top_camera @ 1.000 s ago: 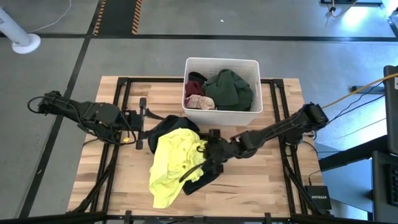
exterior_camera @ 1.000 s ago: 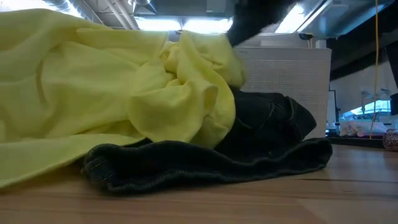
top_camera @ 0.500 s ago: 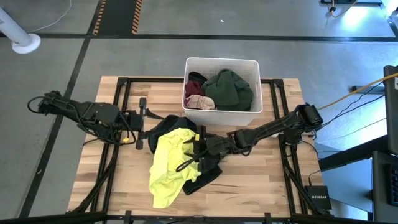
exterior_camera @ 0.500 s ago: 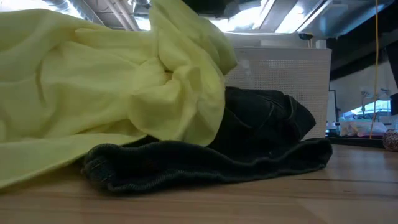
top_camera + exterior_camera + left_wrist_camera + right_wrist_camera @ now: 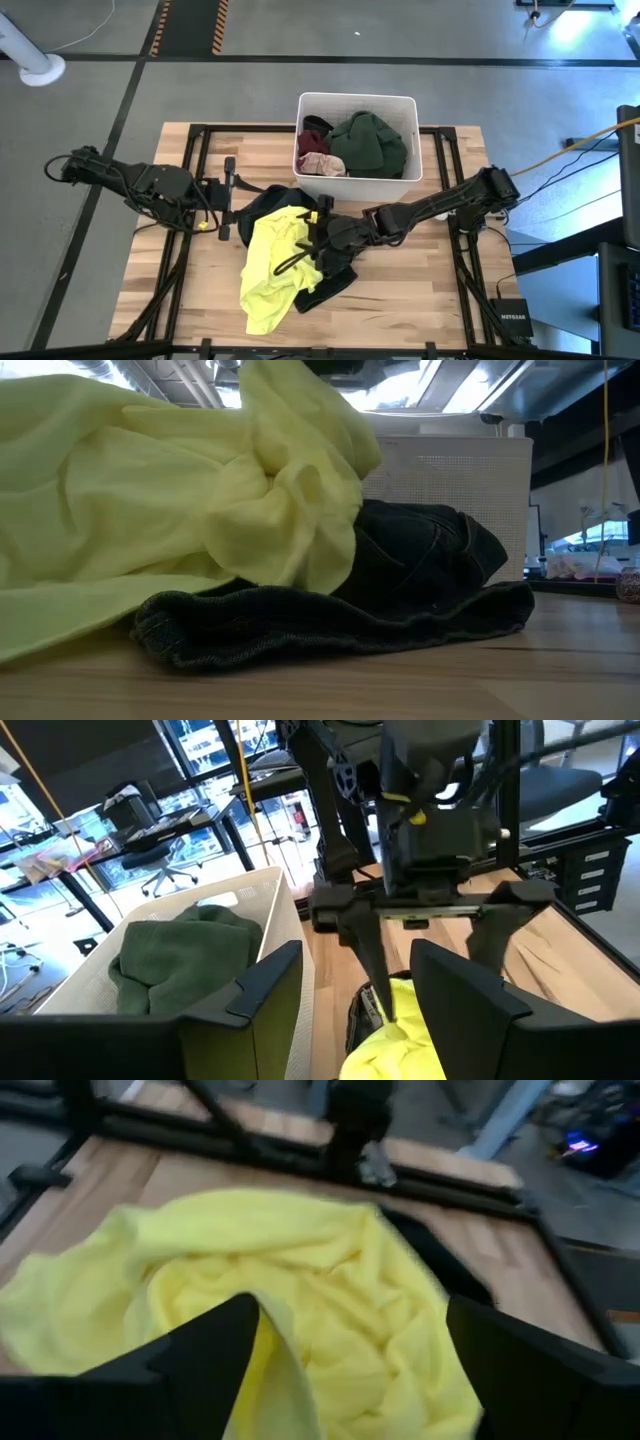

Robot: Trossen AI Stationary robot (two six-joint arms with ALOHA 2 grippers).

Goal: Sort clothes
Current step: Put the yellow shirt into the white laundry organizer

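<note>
Now right gripper [image 5: 318, 240] jaws spread wide over neon yellow garment [image 5: 268, 270].

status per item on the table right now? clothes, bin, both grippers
neon yellow garment: crumpled on the table, lying over the black garment, right edge bunched up at the right gripper.
black garment: heaped on the table under the yellow one.
dark green garment: in the bin.
maroon garment: in the bin.
white bin: upright, partly filled.
right gripper: open, over the yellow fabric.
left gripper: open, waiting at the table's left.
</note>
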